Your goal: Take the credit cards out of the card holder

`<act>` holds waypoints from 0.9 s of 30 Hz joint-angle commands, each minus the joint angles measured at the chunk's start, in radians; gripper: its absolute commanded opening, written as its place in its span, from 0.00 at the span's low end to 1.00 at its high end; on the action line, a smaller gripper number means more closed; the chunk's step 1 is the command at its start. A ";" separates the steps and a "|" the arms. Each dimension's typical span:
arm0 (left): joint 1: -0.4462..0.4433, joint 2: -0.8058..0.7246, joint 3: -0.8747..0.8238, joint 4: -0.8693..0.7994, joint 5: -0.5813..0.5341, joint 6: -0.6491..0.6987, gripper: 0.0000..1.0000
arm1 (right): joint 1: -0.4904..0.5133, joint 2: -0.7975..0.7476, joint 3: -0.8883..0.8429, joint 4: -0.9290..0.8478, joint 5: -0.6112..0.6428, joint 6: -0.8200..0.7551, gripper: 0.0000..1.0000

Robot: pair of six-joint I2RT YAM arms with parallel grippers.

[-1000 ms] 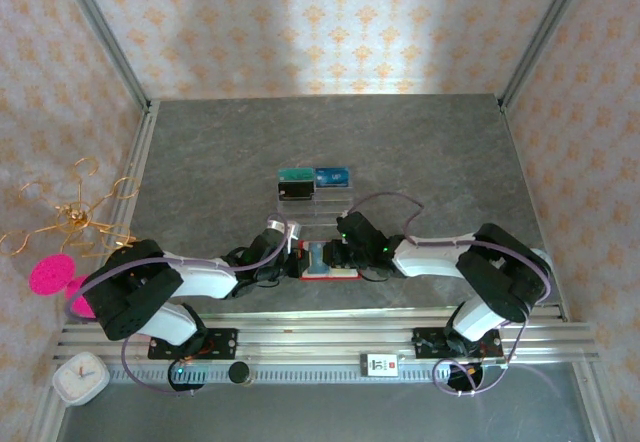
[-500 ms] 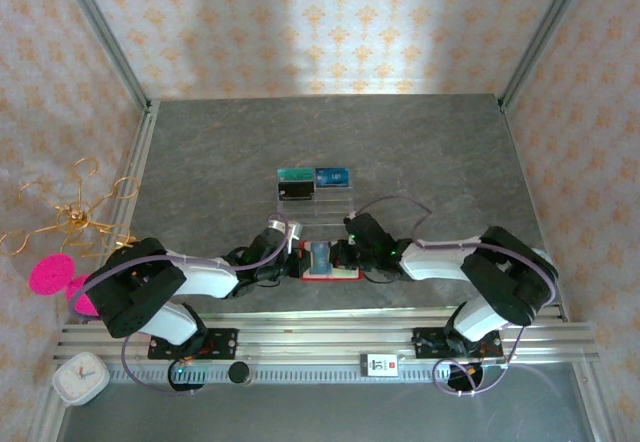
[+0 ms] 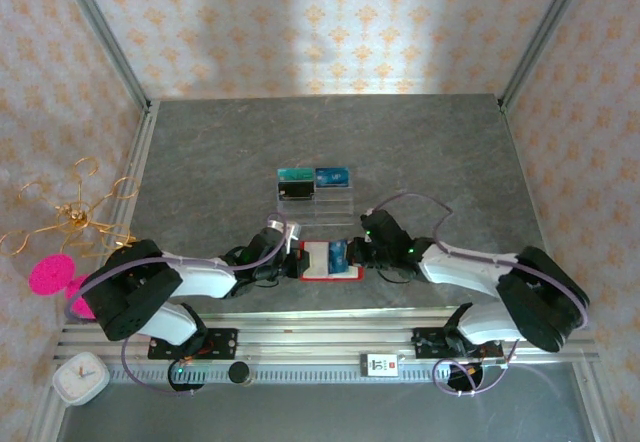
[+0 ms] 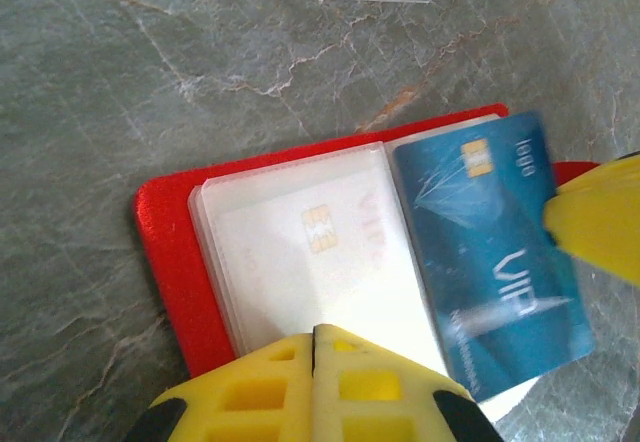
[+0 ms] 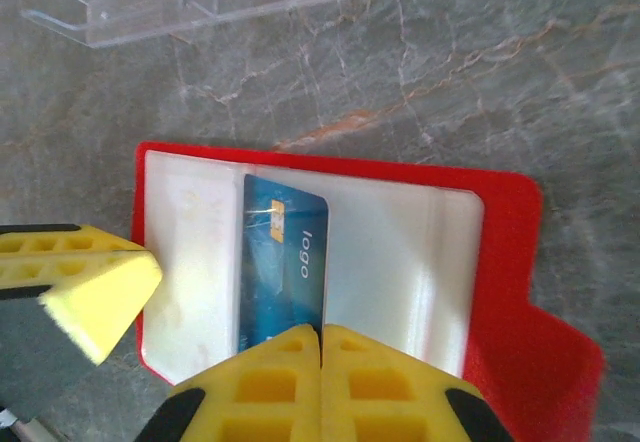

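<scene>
Right gripper [image 5: 321, 334] pinches glossy blue card [image 5: 285, 257] — closed left gripper [image 4: 313, 332] perhaps pins red holder [image 4: 162, 237].

blue card [image 4: 487, 262] blurred, pale card [image 4: 320, 262] seemingly sleeved

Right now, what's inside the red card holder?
A blue card, and a pale card with a gold chip in a clear pocket. The left claw hides the near edge.

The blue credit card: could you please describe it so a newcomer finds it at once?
At the near edge of the grey table lies an open red card holder. The blue credit card rests on its pale pockets: bright blue with a gold chip, unlike the whitish card beside it.
</scene>
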 commanded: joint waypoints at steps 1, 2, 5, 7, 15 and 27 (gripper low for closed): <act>0.016 -0.035 0.004 -0.079 0.015 0.027 0.00 | -0.008 -0.075 0.026 -0.116 0.073 -0.068 0.00; 0.018 -0.045 0.007 -0.075 0.024 0.027 0.00 | -0.008 -0.099 0.028 -0.120 0.076 -0.084 0.00; 0.020 -0.104 0.005 -0.049 0.046 0.018 0.00 | -0.008 -0.157 0.055 -0.146 0.099 -0.158 0.00; 0.022 -0.151 0.007 -0.054 0.053 0.017 0.04 | -0.008 -0.183 0.081 -0.156 0.097 -0.221 0.00; 0.031 -0.325 -0.004 -0.111 0.066 -0.012 0.46 | -0.009 -0.186 0.258 -0.165 0.196 -0.493 0.00; 0.071 -0.454 0.012 -0.264 0.038 -0.016 0.74 | -0.164 0.020 0.547 -0.189 -0.012 -0.849 0.00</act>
